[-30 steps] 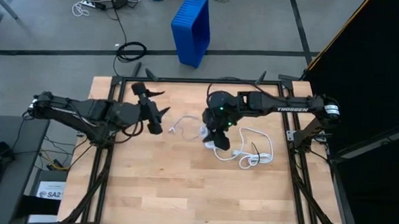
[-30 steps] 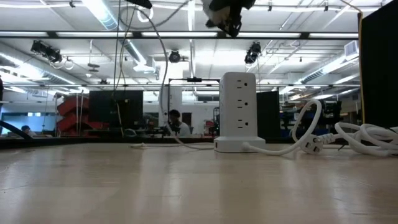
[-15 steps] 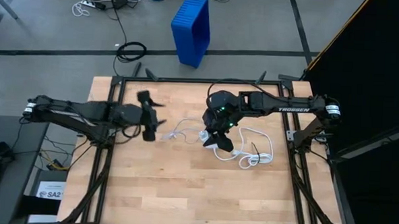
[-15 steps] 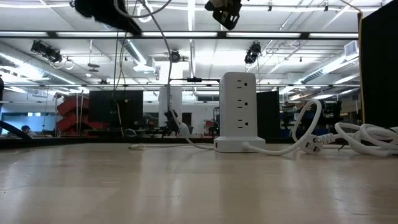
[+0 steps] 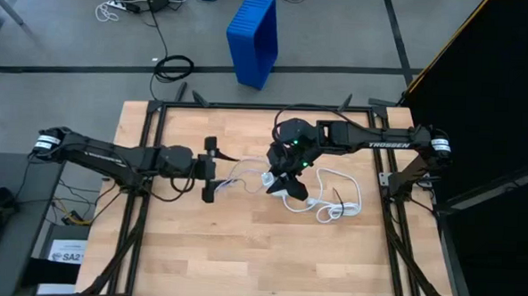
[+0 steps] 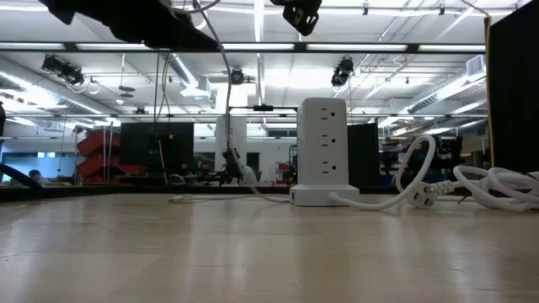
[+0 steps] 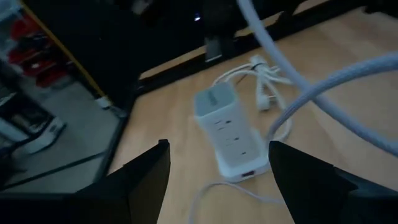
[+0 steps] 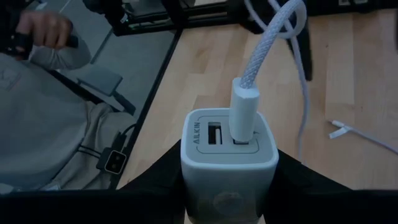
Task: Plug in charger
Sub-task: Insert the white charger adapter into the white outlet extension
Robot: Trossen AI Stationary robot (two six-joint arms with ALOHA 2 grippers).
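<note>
White charger [image 8: 229, 149] sits clamped in my right pincer [image 5: 285, 177], aloft mid-table over the power tower [image 7: 227, 127], not yet plugged in. My left pincer [image 5: 210, 169] hovers open nearby, empty.

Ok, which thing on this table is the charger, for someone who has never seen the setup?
Start at the white power tower standing near the middle of the wooden table. Above it hangs the right gripper, shut on the charger. It is the small pale rounded block with two ports on its face and a braided white cable plugged into one, unlike the loose white cords lying on the wood.
</note>
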